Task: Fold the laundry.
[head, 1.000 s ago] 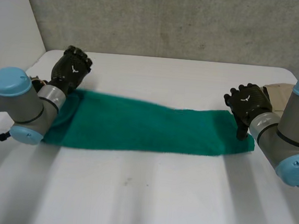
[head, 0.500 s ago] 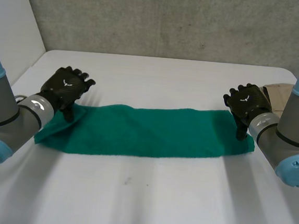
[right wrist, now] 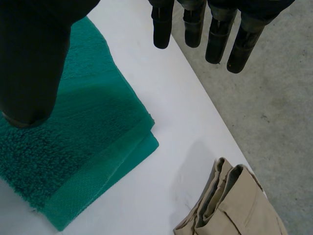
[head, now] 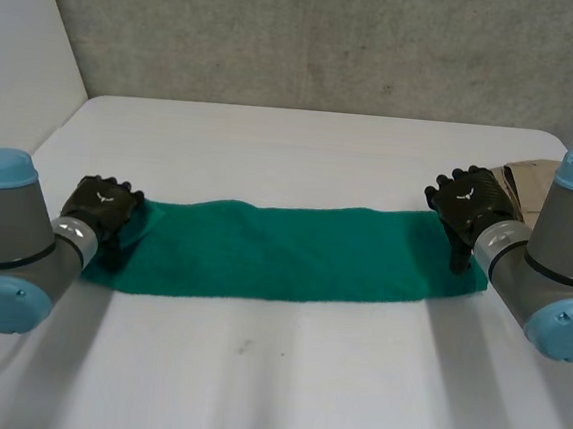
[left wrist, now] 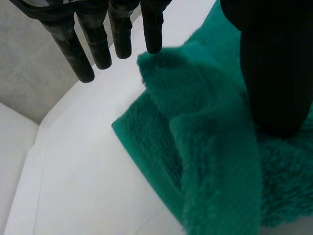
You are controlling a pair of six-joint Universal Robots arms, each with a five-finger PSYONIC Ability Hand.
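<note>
1. Head view: the green towel (head: 283,249) lies flat on the desk (head: 282,375) as one long, narrow strip. The left robot hand (head: 101,210) rests on its left end and the right robot hand (head: 466,200) hovers above its right end. A beige garment (head: 531,179) sits folded just beyond the right robot hand. The lengthwise fold looks done; folding the strip end to end seems to be what remains. No label or writing can be read.
2. Left wrist view: the left robot hand's fingers (left wrist: 100,44) are straight and spread over bare desk past the towel's edge. Its thumb presses down on the cloth, and a raised ridge of towel (left wrist: 215,161) reaches one fingertip. Nothing is pinched.
3. Right wrist view: the right robot hand's fingers (right wrist: 193,24) are straight and apart, clear of the towel, with the thumb hovering above it. The towel's corner (right wrist: 73,137) shows stacked layers, which suggests it is already doubled. The beige garment (right wrist: 239,205) bears no visible tag.
</note>
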